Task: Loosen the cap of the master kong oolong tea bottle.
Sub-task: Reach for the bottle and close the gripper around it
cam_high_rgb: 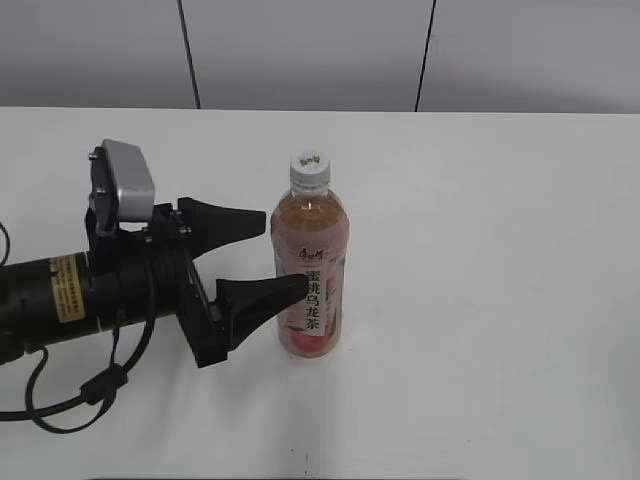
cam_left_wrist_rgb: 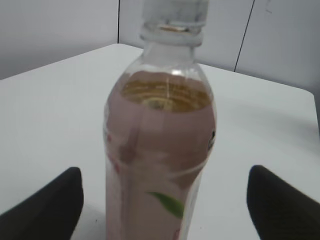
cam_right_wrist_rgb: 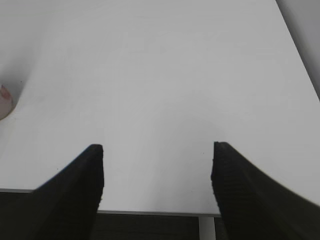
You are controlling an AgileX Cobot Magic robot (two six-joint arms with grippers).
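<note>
The master kong oolong tea bottle (cam_high_rgb: 311, 270) stands upright mid-table, with amber tea, a pink label and a white strip of dark characters. Its white ribbed cap (cam_high_rgb: 309, 167) is on top. My left gripper (cam_high_rgb: 277, 252) is open, its two black fingers on either side of the bottle's left flank, not closed on it. In the left wrist view the bottle (cam_left_wrist_rgb: 160, 150) fills the middle, with the cap (cam_left_wrist_rgb: 174, 15) at the top edge and my fingertips (cam_left_wrist_rgb: 165, 200) wide apart on both sides. My right gripper (cam_right_wrist_rgb: 157, 170) is open and empty over bare table, and does not show in the exterior view.
The white table (cam_high_rgb: 480, 250) spreads around the bottle. A grey panelled wall (cam_high_rgb: 300, 50) stands behind its far edge. The right wrist view shows the table's near edge (cam_right_wrist_rgb: 150, 212) and a sliver of the bottle's base (cam_right_wrist_rgb: 4, 100) at far left.
</note>
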